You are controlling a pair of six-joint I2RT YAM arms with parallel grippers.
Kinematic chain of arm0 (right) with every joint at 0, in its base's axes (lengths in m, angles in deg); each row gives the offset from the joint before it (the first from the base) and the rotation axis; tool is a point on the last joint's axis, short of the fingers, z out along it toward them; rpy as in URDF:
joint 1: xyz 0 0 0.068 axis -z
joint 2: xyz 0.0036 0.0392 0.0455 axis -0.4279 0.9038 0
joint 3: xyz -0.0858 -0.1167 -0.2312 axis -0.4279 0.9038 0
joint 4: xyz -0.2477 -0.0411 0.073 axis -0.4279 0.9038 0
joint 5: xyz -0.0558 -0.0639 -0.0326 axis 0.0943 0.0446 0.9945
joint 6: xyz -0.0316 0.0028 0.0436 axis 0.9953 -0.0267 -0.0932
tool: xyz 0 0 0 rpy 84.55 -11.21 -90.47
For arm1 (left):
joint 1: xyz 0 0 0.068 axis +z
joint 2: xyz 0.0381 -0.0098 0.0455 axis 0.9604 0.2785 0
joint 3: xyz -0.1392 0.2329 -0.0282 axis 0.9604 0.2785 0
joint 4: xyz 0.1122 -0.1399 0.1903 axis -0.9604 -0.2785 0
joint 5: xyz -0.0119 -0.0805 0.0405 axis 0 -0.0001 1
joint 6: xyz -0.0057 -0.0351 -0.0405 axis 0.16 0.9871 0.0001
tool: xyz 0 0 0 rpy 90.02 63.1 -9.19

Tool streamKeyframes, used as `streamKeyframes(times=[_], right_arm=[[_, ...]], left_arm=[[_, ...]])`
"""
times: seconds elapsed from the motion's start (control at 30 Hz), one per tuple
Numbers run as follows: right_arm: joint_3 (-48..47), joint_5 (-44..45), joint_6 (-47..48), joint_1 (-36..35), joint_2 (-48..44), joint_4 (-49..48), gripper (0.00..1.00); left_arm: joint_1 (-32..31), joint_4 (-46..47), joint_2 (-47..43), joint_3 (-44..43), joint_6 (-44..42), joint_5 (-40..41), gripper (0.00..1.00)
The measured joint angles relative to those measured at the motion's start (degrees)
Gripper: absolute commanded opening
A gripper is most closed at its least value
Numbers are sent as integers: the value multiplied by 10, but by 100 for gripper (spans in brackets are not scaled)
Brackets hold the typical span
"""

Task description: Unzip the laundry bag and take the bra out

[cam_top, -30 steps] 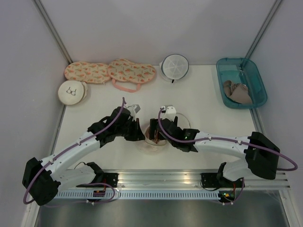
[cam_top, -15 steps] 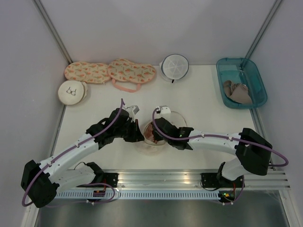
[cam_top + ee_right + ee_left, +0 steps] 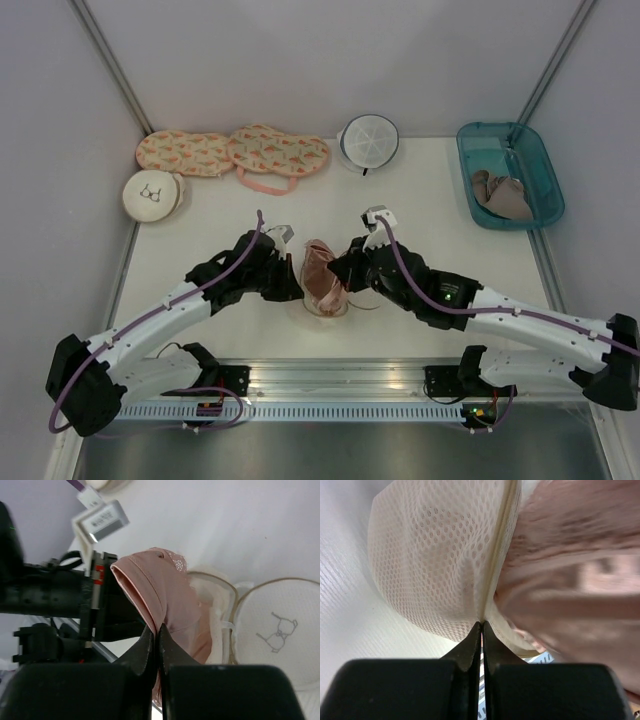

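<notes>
The cream laundry bag [image 3: 326, 308] lies unzipped in the middle of the table, near the front edge. Its lid with the small bra drawing [image 3: 276, 635] is flipped open beside the mesh-lined half [image 3: 216, 615]. My left gripper [image 3: 297, 284] is shut on the bag's rim seam [image 3: 490, 595], at its left side. My right gripper [image 3: 337, 274] is shut on an edge of the pale pink bra [image 3: 319, 270]. The bra [image 3: 167, 597] hangs up out of the bag, with its lower part still inside the opening. In the left wrist view the bra [image 3: 570, 575] is a pink blur right of the mesh.
Two peach patterned pouches [image 3: 185, 152] [image 3: 280, 150] lie along the back wall, with a white mesh round bag [image 3: 368, 140] to their right. A second cream round bag [image 3: 152, 195] sits at the far left. A teal bin [image 3: 545, 190] at back right holds a tan-grey bra [image 3: 498, 194].
My right gripper has shut on the pink bra and pulled it up out of the bag, the arm rising almost straight up. The left gripper has kept its hold on the rim.
</notes>
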Motion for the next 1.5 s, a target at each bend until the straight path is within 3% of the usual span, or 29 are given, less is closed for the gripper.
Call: streamKeyframes(times=[0.2, 0.4, 0.57, 0.73, 0.9, 1.13, 1.23, 1.5], right_arm=[[-13, 7, 6, 0, -59, 16, 0], [-34, 158, 10, -1, -84, 104, 0], [-115, 296, 40, 2, -39, 169, 1], [-165, 384, 97, 29, -14, 176, 1], [-200, 401, 160, 144, 2, 158, 1], [-264, 290, 190, 439, 95, 129, 0], [-308, 241, 194, 533, 158, 122, 0], [-404, 171, 194, 649, 269, 87, 0]], left_arm=[[0, 8, 6, 0, 5, 0, 2], [0, 15, 3, 9, 8, 0, 2], [0, 15, -21, 30, 14, -1, 2], [0, 15, -59, 47, 21, -4, 2], [0, 14, -94, 60, 30, -12, 2], [0, 5, -151, 63, 41, -26, 2], [0, -1, -170, 63, 43, -32, 2], [0, -27, -186, 63, 48, -36, 2]])
